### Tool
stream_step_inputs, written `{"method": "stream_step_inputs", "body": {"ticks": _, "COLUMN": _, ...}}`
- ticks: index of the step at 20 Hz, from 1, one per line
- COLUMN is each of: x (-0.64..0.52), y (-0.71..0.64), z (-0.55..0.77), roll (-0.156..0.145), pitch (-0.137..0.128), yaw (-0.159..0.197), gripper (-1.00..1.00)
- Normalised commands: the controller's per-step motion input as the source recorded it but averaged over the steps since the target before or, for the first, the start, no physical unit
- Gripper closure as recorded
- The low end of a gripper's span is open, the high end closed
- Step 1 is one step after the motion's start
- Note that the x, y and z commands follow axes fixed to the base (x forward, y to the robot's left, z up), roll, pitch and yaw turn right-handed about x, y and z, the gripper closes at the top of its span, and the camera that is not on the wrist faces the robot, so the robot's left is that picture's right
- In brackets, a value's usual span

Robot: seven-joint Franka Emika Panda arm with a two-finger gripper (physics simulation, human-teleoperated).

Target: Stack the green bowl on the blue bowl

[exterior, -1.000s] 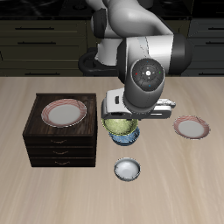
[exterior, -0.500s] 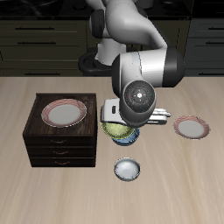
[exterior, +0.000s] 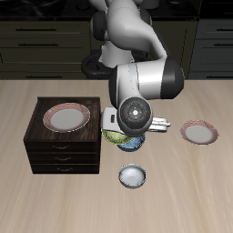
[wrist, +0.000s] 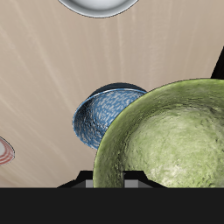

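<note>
The hand (exterior: 127, 135) pinches the green bowl (wrist: 171, 140) by its rim. It hangs partly over the blue bowl (wrist: 101, 116) at mid-frame in the exterior view.

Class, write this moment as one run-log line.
phase: carry | claw: holds green bowl | position: above, partly overlapping blue bowl | stacked: not yet | nearby: white bowl

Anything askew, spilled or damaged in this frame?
Nothing spilled or broken. The green bowl hangs off-centre over the blue bowl, overlapping only one side of it in the wrist view, so the stack is not seated yet. The white bowl and both plates sit flat.
</note>
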Motion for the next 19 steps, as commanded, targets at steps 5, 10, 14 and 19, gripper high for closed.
{"method": "stream_step_inputs", "body": {"ticks": 5, "x": -0.09, "y": 0.16, "z": -0.21, "roll": 0.022, "pitch": 0.041, "yaw": -0.02, "gripper": 1.0}}
{"method": "stream_step_inputs", "body": {"ticks": 10, "x": 0.04, "y": 0.25, "z": -0.42, "roll": 0.032, "pitch": 0.09, "yaw": -0.003, "gripper": 1.0}}
{"method": "stream_step_inputs", "body": {"ticks": 14, "x": 0.16, "y": -0.02, "z": -0.38, "roll": -0.025, "pitch": 0.116, "yaw": -0.034, "gripper": 1.0}}
{"method": "stream_step_inputs", "body": {"ticks": 19, "x": -0.06, "y": -0.08, "z": -0.27, "roll": -0.019, "pitch": 0.092, "yaw": -0.06, "gripper": 1.0}}
